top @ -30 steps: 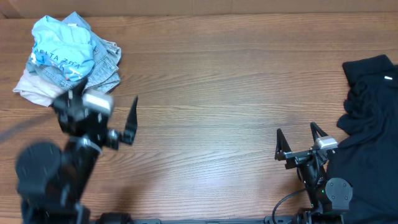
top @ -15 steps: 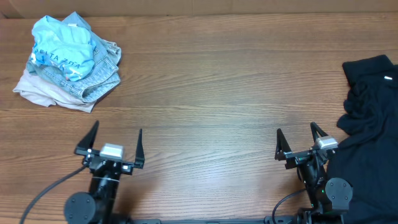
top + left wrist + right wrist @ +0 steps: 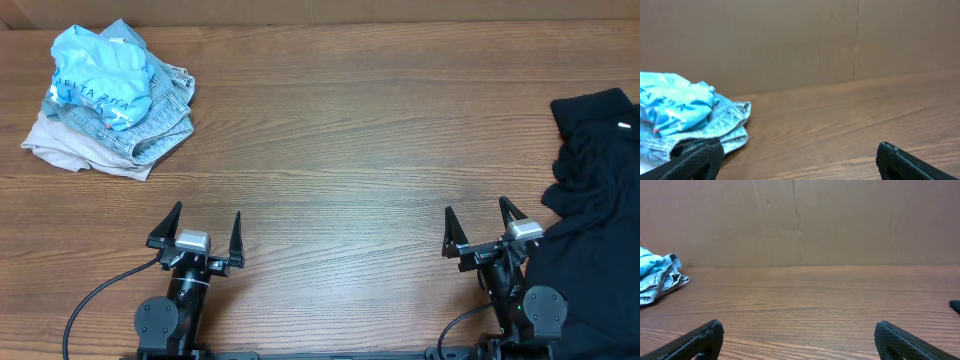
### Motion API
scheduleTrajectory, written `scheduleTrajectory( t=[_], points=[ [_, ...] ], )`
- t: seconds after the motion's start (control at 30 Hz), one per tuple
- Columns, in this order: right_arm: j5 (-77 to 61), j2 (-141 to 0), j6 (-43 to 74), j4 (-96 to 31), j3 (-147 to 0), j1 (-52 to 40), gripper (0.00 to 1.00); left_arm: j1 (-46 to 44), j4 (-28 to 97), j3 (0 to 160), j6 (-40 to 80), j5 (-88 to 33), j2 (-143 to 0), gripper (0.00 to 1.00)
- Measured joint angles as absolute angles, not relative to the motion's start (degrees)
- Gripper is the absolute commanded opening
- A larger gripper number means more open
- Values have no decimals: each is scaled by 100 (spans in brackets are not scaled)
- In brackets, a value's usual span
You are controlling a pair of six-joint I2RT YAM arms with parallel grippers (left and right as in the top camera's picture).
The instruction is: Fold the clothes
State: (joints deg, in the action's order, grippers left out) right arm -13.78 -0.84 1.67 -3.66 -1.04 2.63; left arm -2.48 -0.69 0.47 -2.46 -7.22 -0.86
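Observation:
A crumpled sky-blue T-shirt [image 3: 100, 75] with white lettering tops a pile at the table's back left, over pale denim shorts [image 3: 165, 115] and beige cloth [image 3: 65, 145]. The left wrist view shows the same T-shirt [image 3: 675, 102] and shorts [image 3: 732, 122] far ahead on the left. A black garment [image 3: 595, 160] lies bunched at the right edge. My left gripper [image 3: 207, 217] stands open near the front edge, well short of the pile, nothing between its fingers. My right gripper [image 3: 477, 214] is open too, just left of the black garment, empty.
A brown cardboard wall [image 3: 800, 220] runs along the back of the wooden table [image 3: 340, 150]. The left arm's cable [image 3: 100, 295] trails off the front edge. The pile shows small at the far left in the right wrist view.
The left arm has swung down from beside the pile and back to the front edge, then shifted slightly right. Its gripper stayed open. The right arm has not moved.

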Motion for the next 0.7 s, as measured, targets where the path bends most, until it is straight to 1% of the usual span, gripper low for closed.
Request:
scheduleTrajectory(
  t=[0.13,0.7],
  points=[
    [-1378,-84,172,-366,-104,263,100,-248,360,47,-180,-720,-91,100],
    [-1378,-84,167,-362,-104,263,100,-248,364,47,-158,-720,-91,100]
  ],
)
